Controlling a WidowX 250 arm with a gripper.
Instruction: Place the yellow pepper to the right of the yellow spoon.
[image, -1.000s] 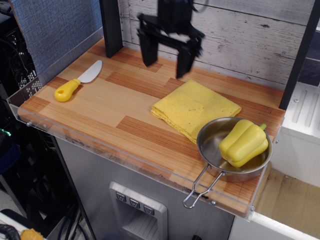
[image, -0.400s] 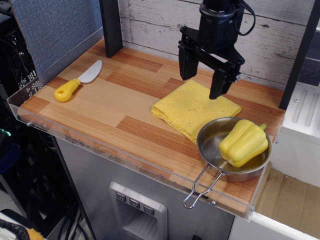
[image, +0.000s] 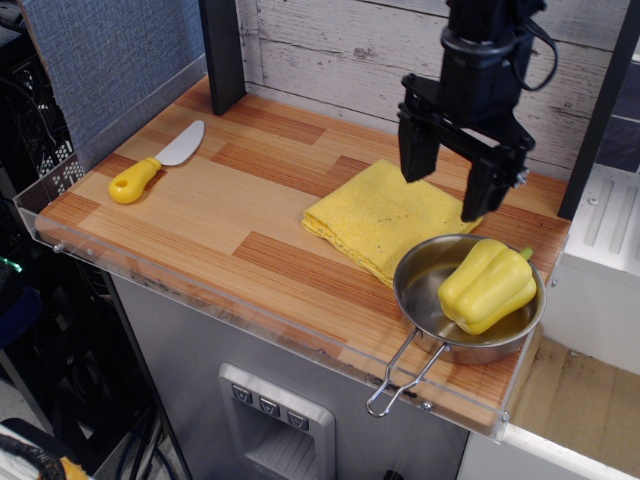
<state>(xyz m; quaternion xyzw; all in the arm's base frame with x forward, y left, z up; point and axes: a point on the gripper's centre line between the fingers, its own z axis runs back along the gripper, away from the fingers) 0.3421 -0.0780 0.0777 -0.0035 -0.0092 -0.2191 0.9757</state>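
Note:
The yellow pepper (image: 487, 285) is glossy and lobed with a small green stem, and lies in the steel pan (image: 425, 270) at the table's front right. The yellow spoon (image: 152, 164), with a stubby yellow handle and a pale grey blade, lies at the far left of the wooden table. My gripper (image: 445, 190) is black, open and empty. It hangs above the right edge of the yellow cloth, just behind and above the pan and the pepper.
A folded yellow cloth (image: 385, 215) lies mid-table beside the pan. The pan's wire handle (image: 400, 375) sticks out over the front edge. A black post (image: 222, 55) stands at the back left. A clear plastic rim (image: 200, 290) runs along the front.
My gripper has moved right and a little down, from above the table's back middle to just behind the pan. It has stayed open. The pepper, the spoon and the cloth have not moved.

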